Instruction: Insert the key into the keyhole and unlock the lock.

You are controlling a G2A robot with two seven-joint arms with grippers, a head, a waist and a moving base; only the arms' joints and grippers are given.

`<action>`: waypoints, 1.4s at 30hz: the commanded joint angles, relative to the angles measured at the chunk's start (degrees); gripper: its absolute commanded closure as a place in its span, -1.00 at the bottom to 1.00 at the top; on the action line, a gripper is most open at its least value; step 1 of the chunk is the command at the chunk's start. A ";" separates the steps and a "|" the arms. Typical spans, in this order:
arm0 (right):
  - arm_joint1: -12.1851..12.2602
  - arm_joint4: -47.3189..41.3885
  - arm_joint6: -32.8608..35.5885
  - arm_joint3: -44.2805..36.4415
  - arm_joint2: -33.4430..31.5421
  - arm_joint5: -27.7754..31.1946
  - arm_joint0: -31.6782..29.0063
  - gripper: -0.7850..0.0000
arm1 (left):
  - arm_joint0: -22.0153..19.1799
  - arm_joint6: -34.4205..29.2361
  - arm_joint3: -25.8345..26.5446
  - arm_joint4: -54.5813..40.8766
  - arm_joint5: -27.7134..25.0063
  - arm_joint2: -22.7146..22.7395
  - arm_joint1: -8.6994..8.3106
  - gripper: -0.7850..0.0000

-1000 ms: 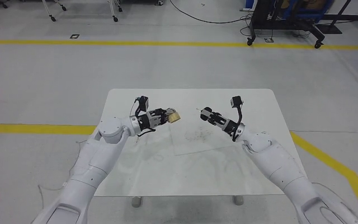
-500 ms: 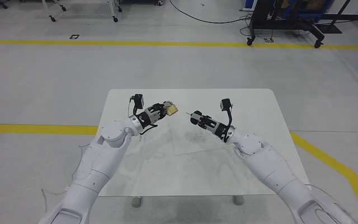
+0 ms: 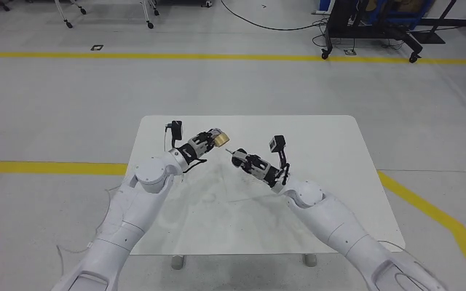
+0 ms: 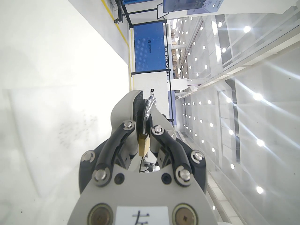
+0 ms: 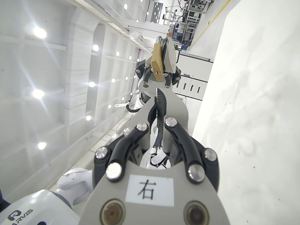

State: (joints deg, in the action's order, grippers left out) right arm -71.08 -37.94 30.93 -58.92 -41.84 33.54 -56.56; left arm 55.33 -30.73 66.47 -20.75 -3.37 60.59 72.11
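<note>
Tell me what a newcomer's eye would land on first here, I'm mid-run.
First the brass padlock, pinched in the left gripper above the white table, with its keyhole facing the other arm. Directly opposite, the right gripper holds the key aimed at that keyhole. There is a short gap between them, and the key is not yet in.
</note>
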 commanded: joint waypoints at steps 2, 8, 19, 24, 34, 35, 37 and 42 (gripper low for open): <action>-0.80 -1.38 0.65 1.36 0.06 1.53 0.44 1.00 | -0.07 -0.23 -0.09 0.17 0.23 0.09 0.07 1.00; -2.19 -1.57 0.29 3.76 0.09 2.63 1.34 1.00 | -0.11 -0.50 -0.33 0.42 0.28 0.29 0.22 1.00; -4.26 0.63 -2.62 7.14 -0.33 2.98 2.60 1.00 | -0.41 -0.33 -0.95 1.44 0.82 0.40 0.53 1.00; -5.14 2.53 -3.91 8.05 -0.17 2.72 2.85 1.00 | -0.53 -0.19 -1.26 1.32 0.97 0.73 0.66 1.00; -6.40 6.61 -7.16 8.57 -0.70 3.88 2.32 1.00 | -0.60 -0.34 -1.70 0.77 1.01 1.34 0.92 1.00; -6.48 6.86 -7.27 8.58 -0.84 3.92 2.21 1.00 | -0.62 -0.33 -1.75 0.81 1.02 1.38 0.94 1.00; -6.61 7.50 -7.54 8.50 -1.12 4.05 2.01 1.00 | -0.64 -0.21 -1.75 0.90 0.84 1.52 0.98 1.00; -6.71 11.07 -10.28 7.52 -2.02 5.23 0.88 1.00 | -0.29 1.11 -1.41 1.10 -0.45 2.15 1.05 1.00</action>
State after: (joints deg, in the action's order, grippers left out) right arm -77.79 -27.65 21.29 -51.11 -43.69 38.62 -55.44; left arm 54.94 -29.76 64.91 -19.71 -3.45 62.63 73.16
